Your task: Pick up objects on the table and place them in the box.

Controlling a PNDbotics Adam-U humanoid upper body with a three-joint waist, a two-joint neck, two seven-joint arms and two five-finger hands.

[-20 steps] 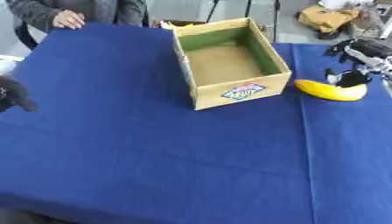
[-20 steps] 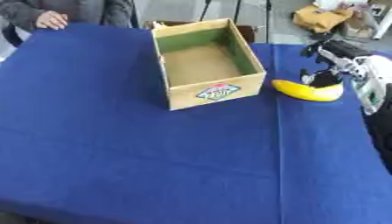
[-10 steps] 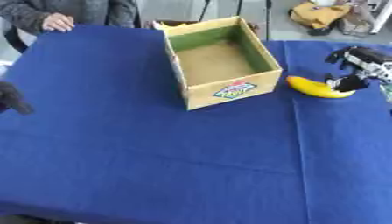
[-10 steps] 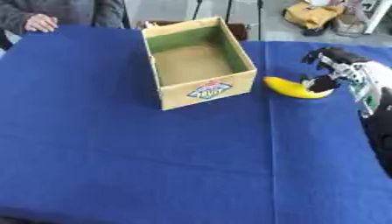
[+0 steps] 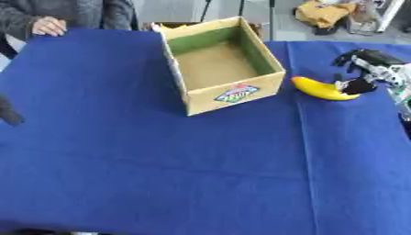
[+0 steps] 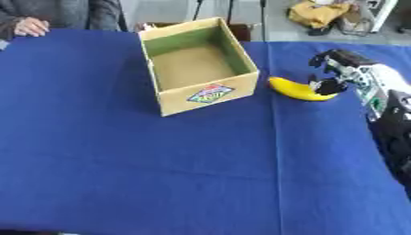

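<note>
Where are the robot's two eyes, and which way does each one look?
Left eye view: sits in the head, looks down at the blue table; shows the right hand by the banana, and a dark bit of the left hand at the left edge.
Right eye view: beside it, also facing down; shows the right hand and arm, no left hand.
Both share the open box, banana and table.

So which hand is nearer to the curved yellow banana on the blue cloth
Right. The right hand sits at the curved yellow banana's far right end; the left hand is at the view's left edge, far across the table.
</note>
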